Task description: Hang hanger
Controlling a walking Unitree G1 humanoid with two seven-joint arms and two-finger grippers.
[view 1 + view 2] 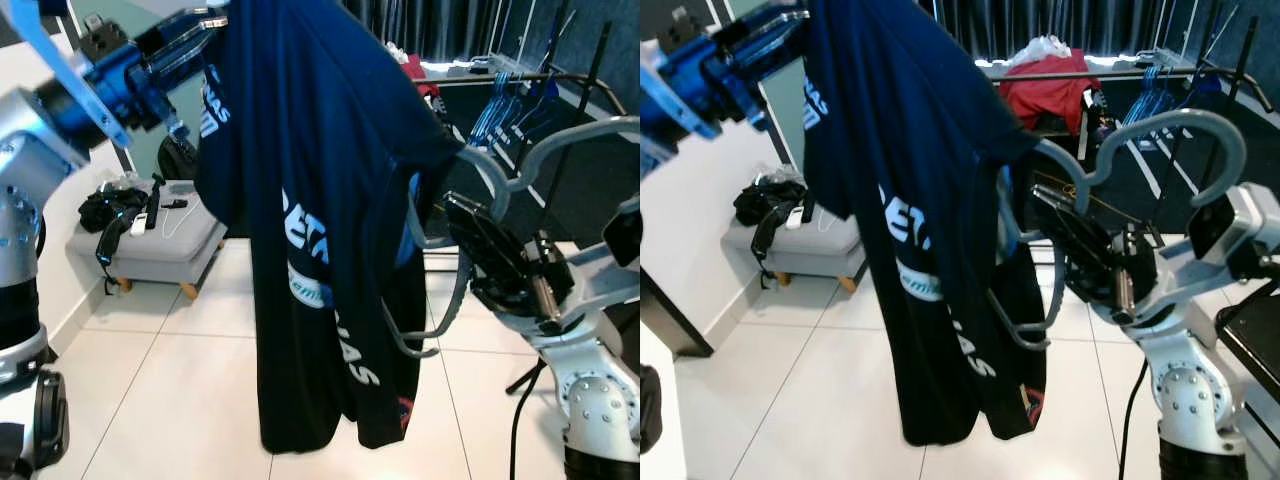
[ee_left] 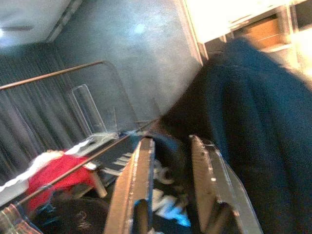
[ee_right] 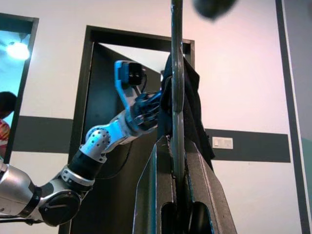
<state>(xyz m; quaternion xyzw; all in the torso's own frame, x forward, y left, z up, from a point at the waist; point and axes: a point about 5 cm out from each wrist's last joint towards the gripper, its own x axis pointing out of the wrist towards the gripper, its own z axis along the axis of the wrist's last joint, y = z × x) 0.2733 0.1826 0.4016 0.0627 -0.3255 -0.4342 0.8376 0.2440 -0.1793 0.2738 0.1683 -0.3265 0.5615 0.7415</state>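
A dark navy T-shirt (image 1: pixel 320 220) with white lettering hangs in front of me. My left gripper (image 1: pixel 200 35), raised at the upper left, is shut on the shirt's top edge; dark cloth sits between its fingers (image 2: pixel 139 180). A grey hanger (image 1: pixel 1175 125) has its hook curling up on the right, while its arm reaches into the shirt's sleeve side. My right gripper (image 1: pixel 1045 200) is shut on the hanger; the grey bar (image 3: pixel 176 97) runs straight up from between its fingers (image 3: pixel 151 195).
A clothes rail (image 1: pixel 1090 72) stands behind with blue hangers (image 1: pixel 510 110) and a red garment (image 1: pixel 1045 85). A grey bench (image 1: pixel 150 255) with black items sits at the back left wall. A person (image 3: pixel 6 117) is at the edge of the right wrist view. Pale tiled floor (image 1: pixel 170 400) lies below.
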